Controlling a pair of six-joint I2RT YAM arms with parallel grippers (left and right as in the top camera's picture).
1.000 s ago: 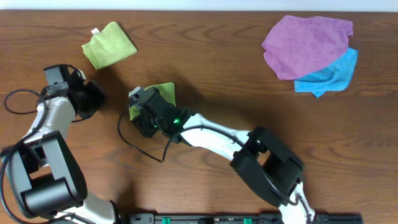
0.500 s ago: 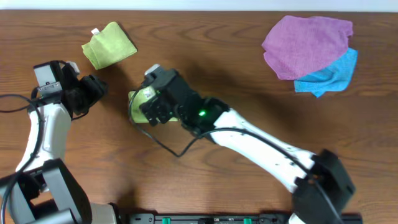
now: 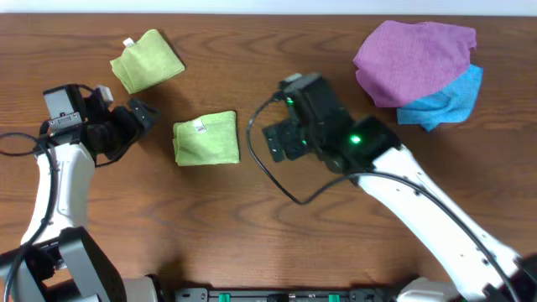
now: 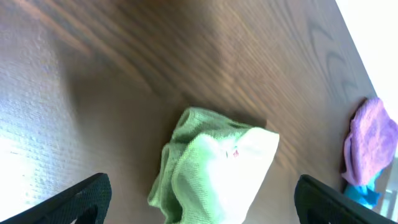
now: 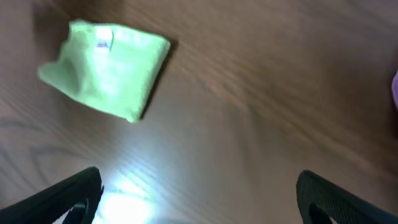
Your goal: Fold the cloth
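Wooden surface (image 3: 277, 243) holds the folded cloth (image 3: 205, 138) centre-left in the overhead frame, between left fingers (image 4: 78, 200) and right fingers (image 5: 68, 194), both spread wide, empty, about equally near; long axis left-right.

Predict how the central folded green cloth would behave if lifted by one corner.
The cloth would probably flop and unfold: its soft layers are just folded flat. It looks thin, so likely light. Pushed, it may bunch rather than slide on the table.
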